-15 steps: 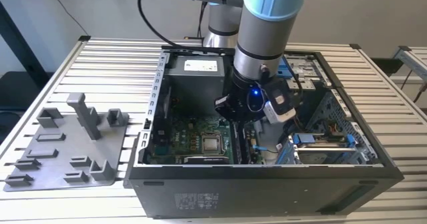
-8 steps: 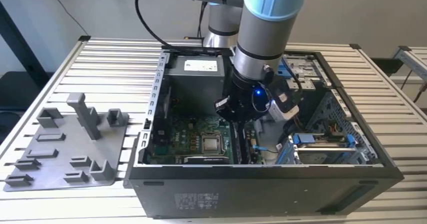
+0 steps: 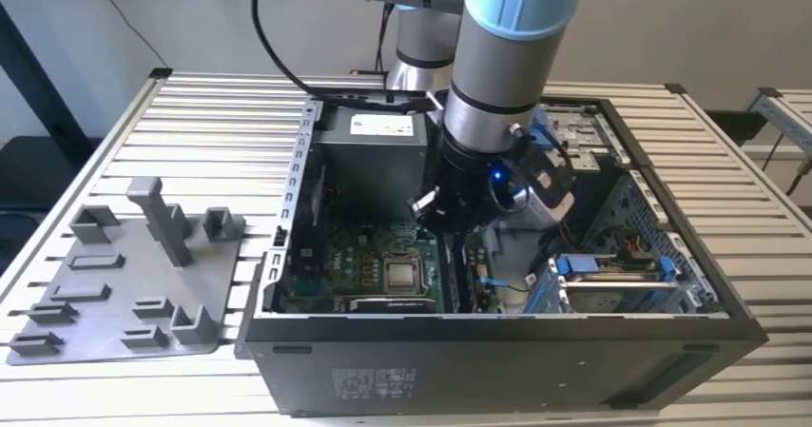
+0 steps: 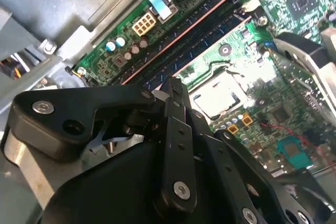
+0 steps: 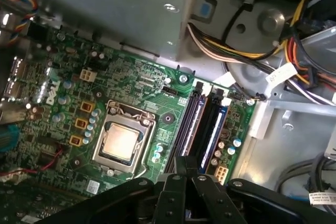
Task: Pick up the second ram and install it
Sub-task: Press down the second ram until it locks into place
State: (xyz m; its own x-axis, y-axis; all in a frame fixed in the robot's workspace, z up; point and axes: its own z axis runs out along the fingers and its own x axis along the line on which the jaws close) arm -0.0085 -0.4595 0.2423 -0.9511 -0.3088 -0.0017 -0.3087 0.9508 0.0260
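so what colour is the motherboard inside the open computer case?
Green, with small printed traces and components; the motherboard shows best in the first wrist view.

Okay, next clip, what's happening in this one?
A single robot arm has reached down into an open computer case that lies on a slatted table. Its claw hangs just above the motherboard, over the memory slots beside the processor socket. In both wrist views the claw's fingers appear drawn together over those slots. Whether a memory stick sits between them cannot be told. A grey holder tray lies on the table at the exterior view's left.
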